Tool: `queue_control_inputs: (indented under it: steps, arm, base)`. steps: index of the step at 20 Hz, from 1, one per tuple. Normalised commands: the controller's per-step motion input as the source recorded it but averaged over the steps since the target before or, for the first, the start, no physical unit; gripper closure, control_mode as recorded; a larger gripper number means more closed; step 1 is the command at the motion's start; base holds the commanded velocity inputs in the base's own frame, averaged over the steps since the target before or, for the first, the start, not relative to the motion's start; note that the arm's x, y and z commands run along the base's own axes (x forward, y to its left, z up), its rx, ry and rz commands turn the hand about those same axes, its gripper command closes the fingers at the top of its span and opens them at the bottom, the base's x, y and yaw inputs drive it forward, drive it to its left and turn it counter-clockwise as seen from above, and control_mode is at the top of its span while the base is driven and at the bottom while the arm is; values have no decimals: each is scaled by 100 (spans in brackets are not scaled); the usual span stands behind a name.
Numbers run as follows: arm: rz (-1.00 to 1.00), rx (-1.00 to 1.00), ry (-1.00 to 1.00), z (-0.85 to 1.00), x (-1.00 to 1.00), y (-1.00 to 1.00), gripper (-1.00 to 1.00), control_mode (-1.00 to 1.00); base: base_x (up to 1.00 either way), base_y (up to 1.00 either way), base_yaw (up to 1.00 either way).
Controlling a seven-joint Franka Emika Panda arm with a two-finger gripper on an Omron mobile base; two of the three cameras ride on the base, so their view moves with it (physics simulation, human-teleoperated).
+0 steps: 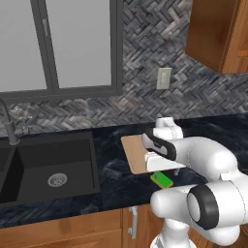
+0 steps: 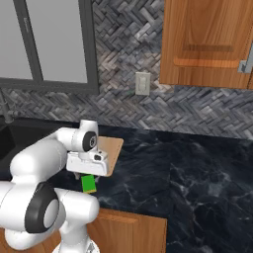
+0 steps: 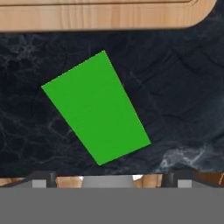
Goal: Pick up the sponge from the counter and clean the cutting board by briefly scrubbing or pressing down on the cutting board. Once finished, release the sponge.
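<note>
The sponge (image 3: 97,107) lies flat on the black marbled counter (image 3: 183,87), green face up and skewed to the board's edge. It sits just in front of the near edge of the tan cutting board (image 3: 100,15). My gripper (image 3: 109,178) hangs straight above the sponge, open, with its fingertips (image 3: 41,178) spread wide and nothing between them. From the left base the sponge (image 1: 162,179) peeks out below my hand (image 1: 162,162), which hides the right part of the cutting board (image 1: 133,155). From the right base the sponge (image 2: 89,184) sits under the gripper (image 2: 87,175), beside the cutting board (image 2: 112,148).
A matte black sink (image 1: 48,164) with a faucet (image 1: 7,121) lies left of the board. The counter's front edge runs close in front of the sponge. An outlet (image 2: 142,83) sits on the herringbone wall, and a wooden cabinet (image 2: 207,44) hangs at upper right. Bare counter (image 2: 197,168) stretches right.
</note>
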Motion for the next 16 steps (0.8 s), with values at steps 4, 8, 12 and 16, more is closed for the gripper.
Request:
queue_control_inputs:
  steps: [4, 8, 12, 16]
  arm:
    - [0, 0, 0, -35, 0, 0, -100, -100]
    - [0, 0, 0, -31, 0, 0, -100, -100]
    - [1, 0, -8, -10, 0, -3, -100, -100]
    - [11, 3, -28, 0, 0, -9, -100, -100]
  base:
    - [0, 0, 0]
    - [0, 0, 0]
    - [0, 0, 0]
    - [0, 0, 0]
